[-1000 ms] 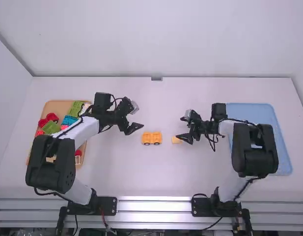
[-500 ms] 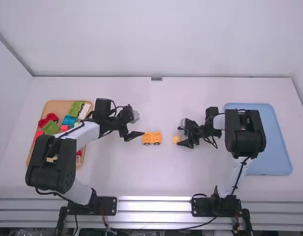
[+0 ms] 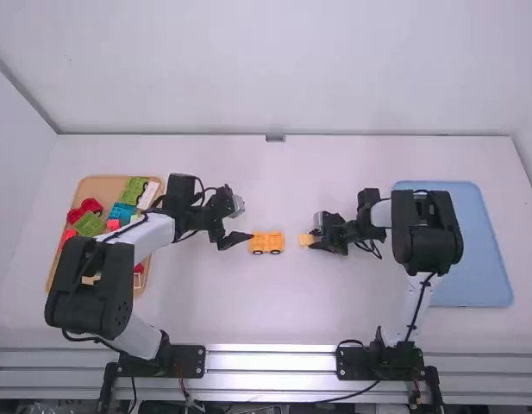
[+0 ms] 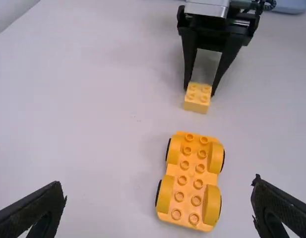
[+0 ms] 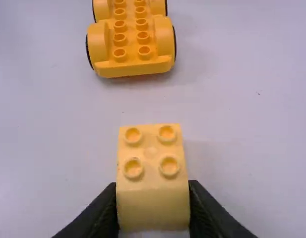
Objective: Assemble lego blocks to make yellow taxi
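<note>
Closing on the small yellow block (image 5: 153, 206), the right gripper (image 5: 153, 185) now has a finger pressed to each side of it, studs facing up. Earlier the block sat a little nearer that arm's base; it has since shifted slightly away and toward the wheeled yellow base (image 4: 191, 181), while the gripper has come down and closed on it. From where I stand I can't tell whether the block is off the white table (image 3: 274, 315) or just resting on it. The left gripper (image 4: 158, 183) keeps its place beside the base, its fingers wide apart and holding nothing. The base stands on its wheels between the two arms, studs bare, the block near its end but not touching. For the taxi, I'd say this means the body is about to start: the block looks ready to be carried over and pressed onto the base's studs. It will need lining up squarely, and the base may well roll under the push unless the left gripper steadies it.
</note>
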Robot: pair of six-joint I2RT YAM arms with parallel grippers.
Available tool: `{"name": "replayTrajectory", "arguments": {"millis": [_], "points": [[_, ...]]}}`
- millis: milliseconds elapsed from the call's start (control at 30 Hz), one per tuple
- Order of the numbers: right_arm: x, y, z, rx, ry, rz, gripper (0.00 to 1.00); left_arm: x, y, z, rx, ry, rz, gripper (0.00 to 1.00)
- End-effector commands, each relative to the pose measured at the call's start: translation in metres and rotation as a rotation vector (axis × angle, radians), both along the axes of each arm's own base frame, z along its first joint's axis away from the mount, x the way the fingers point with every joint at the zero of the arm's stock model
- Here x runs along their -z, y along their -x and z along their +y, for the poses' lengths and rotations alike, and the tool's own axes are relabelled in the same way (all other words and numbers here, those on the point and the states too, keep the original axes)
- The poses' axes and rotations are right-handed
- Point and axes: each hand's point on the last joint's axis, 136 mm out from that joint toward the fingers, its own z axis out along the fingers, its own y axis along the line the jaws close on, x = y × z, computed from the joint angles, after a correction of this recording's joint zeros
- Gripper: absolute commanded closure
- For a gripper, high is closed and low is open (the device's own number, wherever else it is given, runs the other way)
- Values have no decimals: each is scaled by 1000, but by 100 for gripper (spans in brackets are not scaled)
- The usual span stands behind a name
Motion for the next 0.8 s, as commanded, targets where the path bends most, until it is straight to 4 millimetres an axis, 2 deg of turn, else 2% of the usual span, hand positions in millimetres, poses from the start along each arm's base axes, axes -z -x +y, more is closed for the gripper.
{"name": "replayTrajectory", "arguments": {"millis": [0,133,233,467,600,767], "points": [[10,3,1,-24,33,1,64,-5,7,-6,38,24,-14,1],[9,1,0,-27,29,-13,46,7,10,-5,37,23,9,1],[5,2,3,-27,2,-12,44,11,11,-8,55,47,12,1],[1,0,6,-28,-27,-24,46,16,13,-13,83,85,16,1],[0,2,16,-42,-30,-16,47,30,11,-12,78,78,41,1],[7,0,25,-32,14,5,58,48,12,-13,94,74,56,1]]}}
